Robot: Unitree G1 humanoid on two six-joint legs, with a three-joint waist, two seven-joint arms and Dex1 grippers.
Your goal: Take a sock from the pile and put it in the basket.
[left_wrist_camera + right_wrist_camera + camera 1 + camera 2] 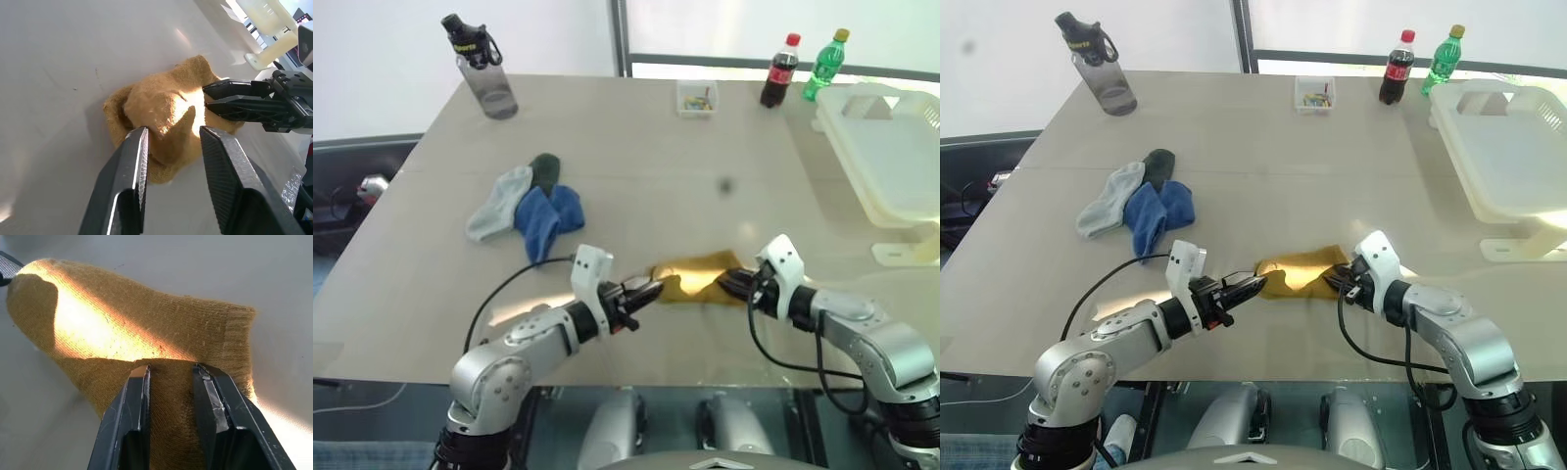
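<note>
Two grippers meet at our mustard sock [697,277]: right gripper [736,284] stands part open over it, left gripper [649,291] stands parted. We have yet to lift clear or swing toward the basket [891,162].

Both arms reach forward, forearms angled inward, pincers facing each other. Left pincer [651,291] has fingers parted. Right pincer [729,282] is part open, fingers [134,406] apart over mustard sock [697,277].
</note>
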